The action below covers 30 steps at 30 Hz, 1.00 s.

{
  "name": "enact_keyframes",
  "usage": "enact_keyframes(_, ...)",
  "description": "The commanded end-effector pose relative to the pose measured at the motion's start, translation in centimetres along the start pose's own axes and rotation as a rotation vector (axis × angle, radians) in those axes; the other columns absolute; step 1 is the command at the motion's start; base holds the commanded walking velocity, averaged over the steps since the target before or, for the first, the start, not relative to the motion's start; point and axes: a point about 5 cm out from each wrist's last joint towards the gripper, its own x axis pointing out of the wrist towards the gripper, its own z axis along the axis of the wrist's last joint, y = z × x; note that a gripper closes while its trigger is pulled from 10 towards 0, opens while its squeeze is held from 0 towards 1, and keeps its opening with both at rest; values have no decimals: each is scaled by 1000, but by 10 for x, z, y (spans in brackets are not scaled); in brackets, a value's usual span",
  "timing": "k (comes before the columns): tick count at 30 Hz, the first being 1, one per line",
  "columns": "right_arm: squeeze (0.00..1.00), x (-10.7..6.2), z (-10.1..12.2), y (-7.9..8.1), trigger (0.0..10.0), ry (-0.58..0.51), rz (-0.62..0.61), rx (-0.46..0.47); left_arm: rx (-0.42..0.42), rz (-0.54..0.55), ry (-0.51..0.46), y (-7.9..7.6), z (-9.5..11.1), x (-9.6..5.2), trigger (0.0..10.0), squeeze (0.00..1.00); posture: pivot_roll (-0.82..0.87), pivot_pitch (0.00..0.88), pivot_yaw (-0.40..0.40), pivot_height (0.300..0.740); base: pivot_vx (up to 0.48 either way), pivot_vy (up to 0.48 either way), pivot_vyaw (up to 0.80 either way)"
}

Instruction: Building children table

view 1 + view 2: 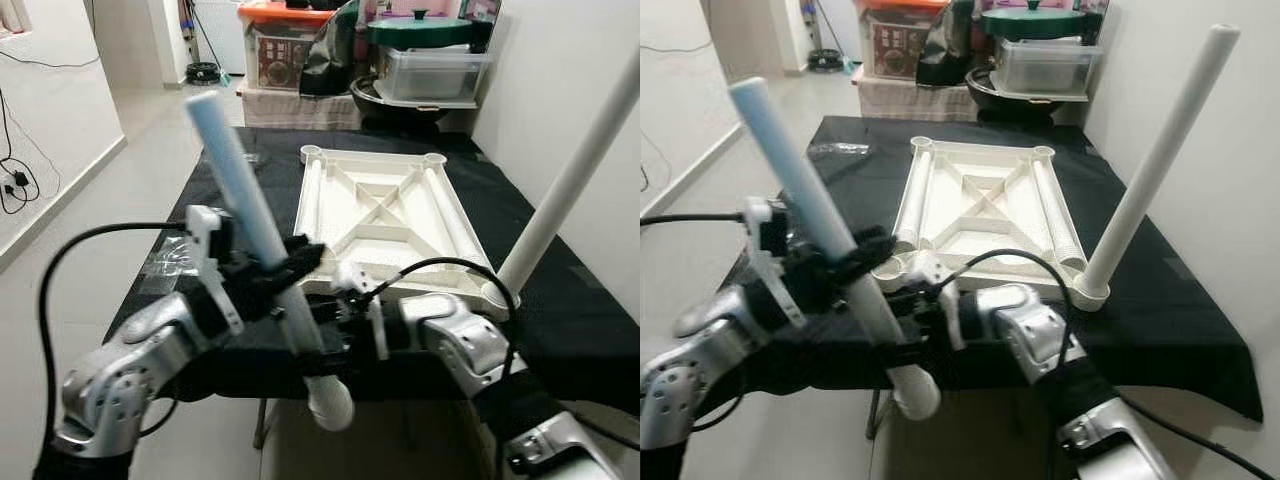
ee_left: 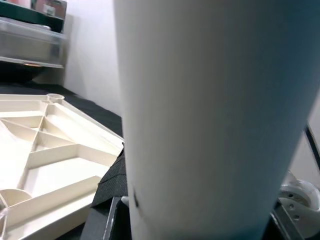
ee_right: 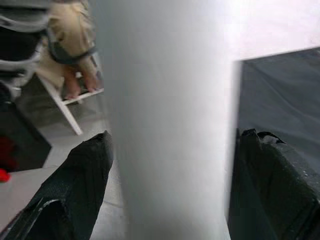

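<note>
At the bottom of the head views, the left gripper holds one loose white table leg (image 1: 262, 235), which slants from the lower centre of the frame up toward the upper left. The left gripper (image 1: 285, 262) is clamped around its middle, fingers closed on the tube; the right gripper (image 1: 325, 325) is open around it lower down, near the rounded end that hangs at the lower centre, in front of the table edge. In the right wrist view the black fingers (image 3: 75, 195) sit on either side of the pale tube, not closed on it.

Just beyond, in the centre of the frame, the white tabletop (image 1: 380, 215) lies upside down on a black cloth (image 1: 560, 300), its ribbed underside and corner sockets facing up. A second leg (image 1: 1155, 160) stands in the near right corner socket, leaning up toward the upper right.

At the top of the frame, past the far end of the cloth, are stacked storage boxes (image 1: 430, 70) and a green lid (image 1: 418, 30)
</note>
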Motion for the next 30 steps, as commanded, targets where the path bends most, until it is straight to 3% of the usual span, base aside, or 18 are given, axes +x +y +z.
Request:
enact_keyframes(1,0,5,-5,4,10000,-3,28,23,10,-3,-4,2,3,1,10000,0,53,0,-47,740,0,0,0)
enact_keyframes(4,0,26,-10,8,10000,-27,29,41,10,-2,-43,4,9,10,10000,0,53,0,-46,740,0,0,0)
enact_keyframes(8,0,37,-10,9,10000,-62,13,65,10,-5,-54,4,10,13,10000,0,49,0,-45,740,0,0,0)
enact_keyframes(9,0,41,-9,9,6314,-83,5,83,9,-6,-55,3,10,14,10000,0,48,0,-46,740,0,0,0)
enact_keyframes(10,0,41,-9,9,6314,-83,5,83,9,-6,-55,3,10,14,10000,0,48,0,-46,740,0,0,0)
enact_keyframes(11,0,43,-9,9,0,-95,-6,94,7,-6,-55,3,9,14,10000,0,45,0,-46,740,0,0,0)
enact_keyframes(28,0,40,-6,11,0,-179,-53,131,29,-26,-62,1,6,13,10000,0,39,0,-49,740,0,0,0)
enact_keyframes(29,0,39,-6,11,0,-180,-53,129,36,-28,-60,1,5,12,10000,1000,40,0,-48,740,0,0,0)
enact_keyframes(30,0,39,-6,11,0,-180,-53,129,36,-28,-60,1,5,12,10000,1000,40,0,-48,740,0,0,0)
